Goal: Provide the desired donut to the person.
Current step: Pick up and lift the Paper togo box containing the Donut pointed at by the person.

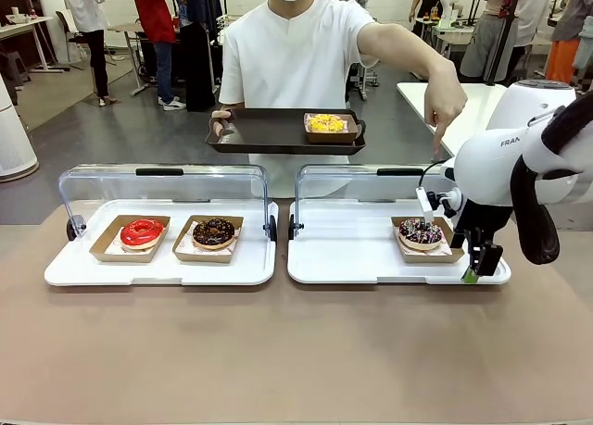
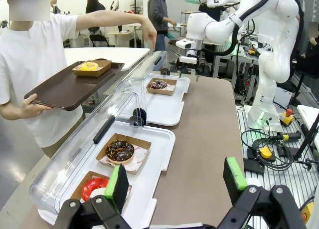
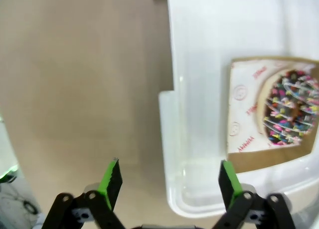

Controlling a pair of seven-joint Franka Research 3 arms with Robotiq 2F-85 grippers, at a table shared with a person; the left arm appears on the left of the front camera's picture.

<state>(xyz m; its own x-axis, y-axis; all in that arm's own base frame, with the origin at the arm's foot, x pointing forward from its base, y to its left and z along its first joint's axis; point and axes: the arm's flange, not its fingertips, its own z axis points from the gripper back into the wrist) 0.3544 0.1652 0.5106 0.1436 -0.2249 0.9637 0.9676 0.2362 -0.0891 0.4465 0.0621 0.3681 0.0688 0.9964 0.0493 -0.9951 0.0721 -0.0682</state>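
Note:
The person (image 1: 295, 50) stands at the far side and holds a dark tray (image 1: 269, 133) with a yellow donut (image 1: 325, 123) on it. Their other hand (image 1: 445, 106) points down at the sprinkled chocolate donut (image 1: 421, 232) in its card box on the right white tray (image 1: 343, 263). My right gripper (image 1: 477, 263) hangs open at that tray's front right corner, just beside the box. In the right wrist view the donut (image 3: 291, 109) lies ahead and to one side of the open gripper (image 3: 169, 181). My left gripper (image 2: 175, 180) stands open over the table edge, holding nothing.
The left white tray (image 1: 65, 269) holds a red glazed donut (image 1: 142, 231) and a chocolate donut (image 1: 214, 231) in card boxes. Both trays have clear lids (image 1: 167, 184) raised at the back. Bare brown table (image 1: 278, 351) lies in front of the trays.

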